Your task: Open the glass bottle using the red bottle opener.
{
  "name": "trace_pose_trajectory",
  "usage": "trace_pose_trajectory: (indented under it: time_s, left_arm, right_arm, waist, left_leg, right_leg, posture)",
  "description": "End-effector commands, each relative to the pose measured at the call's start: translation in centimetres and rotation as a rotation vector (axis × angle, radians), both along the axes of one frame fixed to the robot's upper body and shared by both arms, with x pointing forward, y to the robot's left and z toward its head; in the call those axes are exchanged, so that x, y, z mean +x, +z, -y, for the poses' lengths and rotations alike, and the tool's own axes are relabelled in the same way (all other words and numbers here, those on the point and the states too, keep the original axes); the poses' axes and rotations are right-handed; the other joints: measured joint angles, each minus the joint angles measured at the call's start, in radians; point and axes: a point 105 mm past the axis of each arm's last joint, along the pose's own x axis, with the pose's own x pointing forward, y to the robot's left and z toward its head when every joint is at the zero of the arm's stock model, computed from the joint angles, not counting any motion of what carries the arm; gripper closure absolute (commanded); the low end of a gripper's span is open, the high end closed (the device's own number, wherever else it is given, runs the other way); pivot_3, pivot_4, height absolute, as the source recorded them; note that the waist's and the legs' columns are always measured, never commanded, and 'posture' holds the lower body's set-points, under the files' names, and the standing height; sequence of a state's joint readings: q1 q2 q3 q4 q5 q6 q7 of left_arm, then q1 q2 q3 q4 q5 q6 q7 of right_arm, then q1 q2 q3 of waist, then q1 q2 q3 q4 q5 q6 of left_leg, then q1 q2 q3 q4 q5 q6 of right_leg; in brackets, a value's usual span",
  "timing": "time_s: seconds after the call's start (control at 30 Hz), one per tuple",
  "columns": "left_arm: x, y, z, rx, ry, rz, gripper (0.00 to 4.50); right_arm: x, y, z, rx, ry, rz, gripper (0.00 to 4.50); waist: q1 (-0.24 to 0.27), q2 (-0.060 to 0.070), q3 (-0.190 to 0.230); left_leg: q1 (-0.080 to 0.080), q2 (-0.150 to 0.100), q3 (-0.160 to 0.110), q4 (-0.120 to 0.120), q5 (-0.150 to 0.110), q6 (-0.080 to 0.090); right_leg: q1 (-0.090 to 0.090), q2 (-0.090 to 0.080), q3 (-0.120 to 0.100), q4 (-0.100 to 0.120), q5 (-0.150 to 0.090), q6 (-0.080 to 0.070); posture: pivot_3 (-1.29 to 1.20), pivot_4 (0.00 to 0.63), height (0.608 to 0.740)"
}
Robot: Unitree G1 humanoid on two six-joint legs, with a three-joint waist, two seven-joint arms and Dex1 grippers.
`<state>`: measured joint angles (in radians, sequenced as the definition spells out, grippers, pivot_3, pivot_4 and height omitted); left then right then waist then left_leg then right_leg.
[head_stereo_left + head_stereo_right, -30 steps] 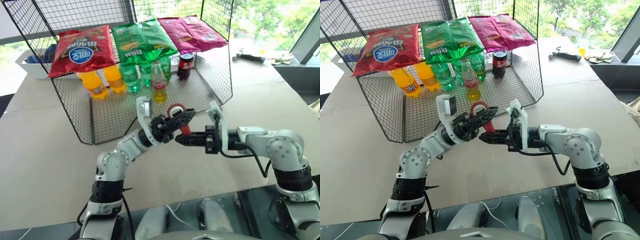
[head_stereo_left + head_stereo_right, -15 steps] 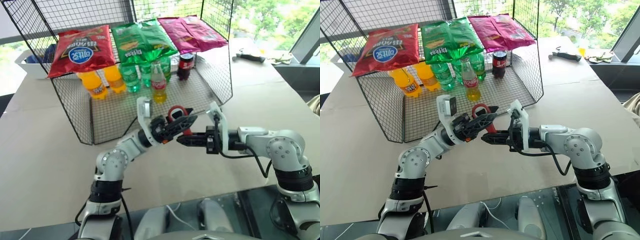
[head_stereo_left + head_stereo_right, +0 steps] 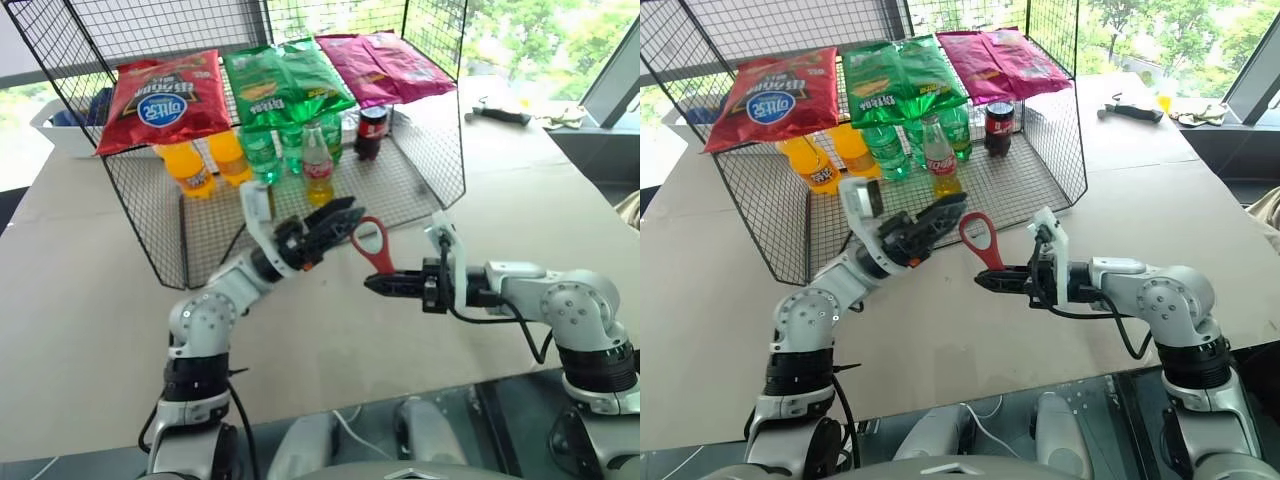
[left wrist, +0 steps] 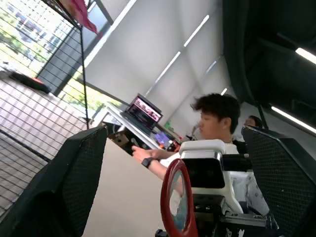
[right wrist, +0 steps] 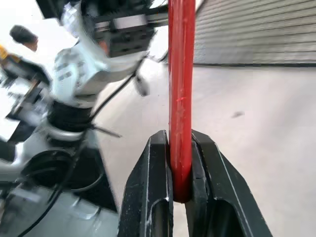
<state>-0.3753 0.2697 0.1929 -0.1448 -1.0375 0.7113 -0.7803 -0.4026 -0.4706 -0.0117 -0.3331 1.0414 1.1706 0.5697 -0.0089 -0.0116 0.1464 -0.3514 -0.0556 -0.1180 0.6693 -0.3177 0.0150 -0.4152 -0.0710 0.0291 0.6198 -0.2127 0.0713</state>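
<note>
Our right gripper (image 3: 372,285) has its jaws clenched on the tapering handle of the small flat red bottle opener (image 3: 374,242), which stands tilted above the beige worktop (image 3: 90,300) with its ring-shaped head uppermost. Our left gripper (image 3: 335,222) hangs just beside the opener, apart from it, jaws spread wide and empty. The small clear glass bottle (image 3: 317,165) with yellow liquid and a red label stands upright on the floor of the black wire rack (image 3: 150,240), among green and orange plastic bottles, well beyond both grippers.
</note>
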Motion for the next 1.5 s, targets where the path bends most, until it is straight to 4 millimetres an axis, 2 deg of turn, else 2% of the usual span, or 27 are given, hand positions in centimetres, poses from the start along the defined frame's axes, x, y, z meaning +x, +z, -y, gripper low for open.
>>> trace_pose_trajectory:
  time_s: [0.03, 0.23, 0.37, 0.53, 0.67, 0.87, 1.03, 1.27, 1.5]
  left_arm:
    - [0.5, 0.6, -0.6, 0.021, 0.103, 0.059, 0.0]
    - [3.2, -0.6, -1.3, 0.146, 0.398, 0.127, 0.0]
    - [4.9, -0.7, -2.2, 0.211, 0.587, 0.201, 0.0]
    - [6.5, -0.7, -2.8, 0.303, 0.746, 0.309, 0.0]
    - [8.3, -0.7, -3.4, 0.373, 0.873, 0.359, 0.0]
    - [11.0, -1.6, -2.3, 0.52, 0.934, 0.424, 0.0]
    - [12.7, -1.7, -1.7, 0.566, 0.98, 0.433, 0.0]
    - [14.6, -1.5, -0.6, 0.598, 1.017, 0.384, 0.0]
    - [15.6, -1.8, 0.0, 0.627, 1.011, 0.314, 0.0]
  right_arm:
    - [1.7, 1.2, 1.5, -0.011, -0.166, 0.155, 4.3]
    - [4.7, 0.5, 4.6, -0.258, -0.476, 0.51, 4.3]
    - [5.1, 0.4, 5.4, -0.224, -0.626, 0.544, 4.3]
    - [5.1, 0.4, 5.2, -0.211, -0.698, 0.573, 4.3]
    - [5.2, 1.2, 4.7, -0.185, -0.728, 0.624, 4.3]
    - [5.1, 2.7, 4.3, -0.199, -0.769, 0.763, 4.3]
    - [4.9, 3.9, 3.9, -0.258, -0.792, 0.918, 4.3]
    - [4.2, 4.0, 2.9, -0.233, -0.815, 0.94, 4.3]
    - [3.8, 4.3, 2.3, -0.223, -0.813, 0.964, 4.3]
  waist:
    - [0.0, 0.0, 0.0]
    - [0.005, 0.0, 0.0]
    - [0.006, 0.0, 0.0]
    - [0.008, 0.0, 0.0]
    - [0.012, 0.0, 0.0]
    - [0.022, 0.0, 0.0]
    - [0.02, 0.0, 0.0]
    - [0.018, -0.001, 0.0]
    - [0.008, -0.001, 0.0]
  left_leg:
    - [0.0, 0.0, 0.0, 0.0, 0.0, 0.0]
    - [-0.001, -0.001, 0.0, 0.0, 0.0, 0.0]
    - [-0.002, -0.001, 0.0, 0.0, 0.0, -0.001]
    - [-0.002, -0.001, 0.001, 0.0, 0.0, -0.001]
    - [-0.002, -0.003, 0.0, 0.0, 0.0, -0.001]
    - [-0.003, -0.004, -0.001, 0.0, 0.0, -0.001]
    - [-0.004, -0.005, -0.002, 0.001, 0.0, -0.001]
    - [-0.013, -0.006, -0.002, 0.003, 0.001, -0.001]
    - [-0.013, -0.006, -0.002, 0.003, 0.001, -0.001]
  right_leg:
    - [0.0, 0.0, 0.0, 0.0, 0.0, 0.0]
    - [-0.001, 0.0, 0.0, 0.0, 0.0, 0.0]
    - [-0.002, 0.0, 0.0, 0.0, 0.0, 0.0]
    - [-0.002, 0.0, 0.0, 0.0, 0.0, 0.0]
    - [-0.002, 0.0, -0.001, 0.0, 0.0, 0.0]
    - [-0.002, 0.0, -0.001, 0.0, 0.0, 0.0]
    - [-0.004, 0.0, -0.002, 0.0, 0.0, 0.0]
    - [-0.013, -0.001, -0.002, 0.004, 0.0, 0.0]
    - [-0.013, -0.001, -0.002, 0.005, 0.0, 0.0]
  posture:
    - [0.0, 0.15, 0.74]
    - [0.0, 0.15, 0.74]
    - [0.0, 0.15, 0.74]
    - [0.0, 0.15, 0.74]
    - [0.0, 0.15, 0.74]
    - [0.0, 0.15, 0.74]
    - [0.0, 0.15, 0.74]
    - [0.0, 0.15, 0.74]
    - [0.0, 0.15, 0.74]
